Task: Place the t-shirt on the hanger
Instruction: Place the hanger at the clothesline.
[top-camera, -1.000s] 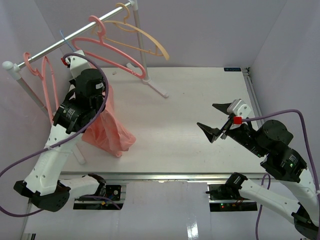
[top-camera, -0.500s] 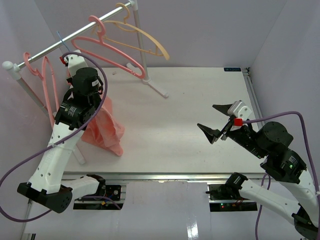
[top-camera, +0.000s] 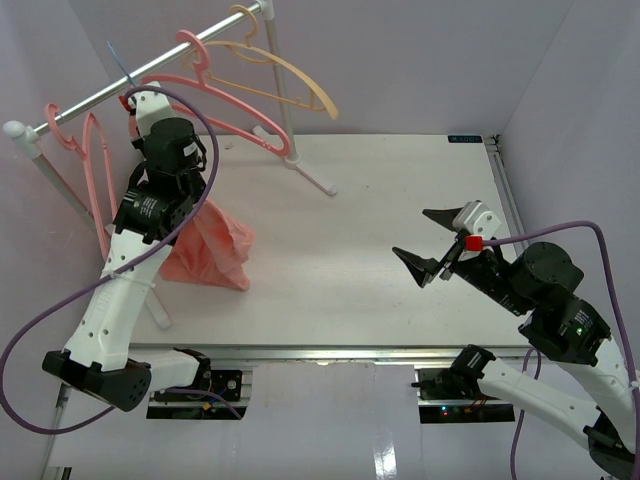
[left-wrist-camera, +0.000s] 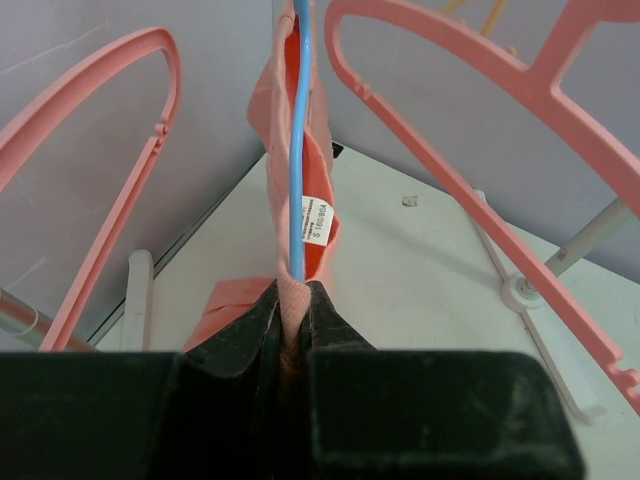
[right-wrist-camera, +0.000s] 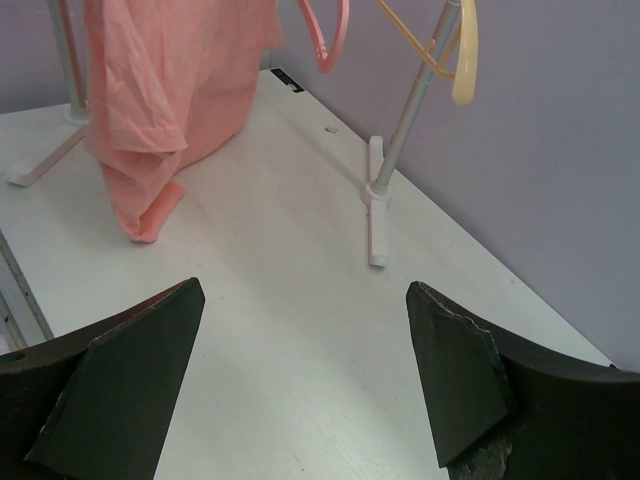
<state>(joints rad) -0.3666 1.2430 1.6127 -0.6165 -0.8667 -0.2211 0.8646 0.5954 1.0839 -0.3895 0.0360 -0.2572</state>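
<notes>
The salmon-pink t-shirt (top-camera: 210, 250) hangs bunched from my left gripper (top-camera: 140, 108), with its lower end resting on the table. In the left wrist view my left gripper (left-wrist-camera: 292, 292) is shut on the ribbed collar of the t-shirt (left-wrist-camera: 318, 175). The thin light-blue wire of the hanger (left-wrist-camera: 299, 150) runs down inside that collar to the jaws. The hanger's hook (top-camera: 120, 68) sticks up beside the rail. At mid-right my right gripper (top-camera: 428, 243) stands open and holds nothing; the right wrist view shows the gripper (right-wrist-camera: 300, 370) facing the t-shirt (right-wrist-camera: 170, 90).
A grey rail (top-camera: 160, 72) carries thick pink hangers (top-camera: 215, 105) and a pale orange hanger (top-camera: 290, 75). Another pink hanger (top-camera: 95, 175) hangs at the far left. The rack's white foot (top-camera: 318, 180) lies on the white table (top-camera: 380, 200). Purple walls close in the sides.
My left gripper has moved back toward the rail at the same height, taking the t-shirt with it. The right arm has not moved.
</notes>
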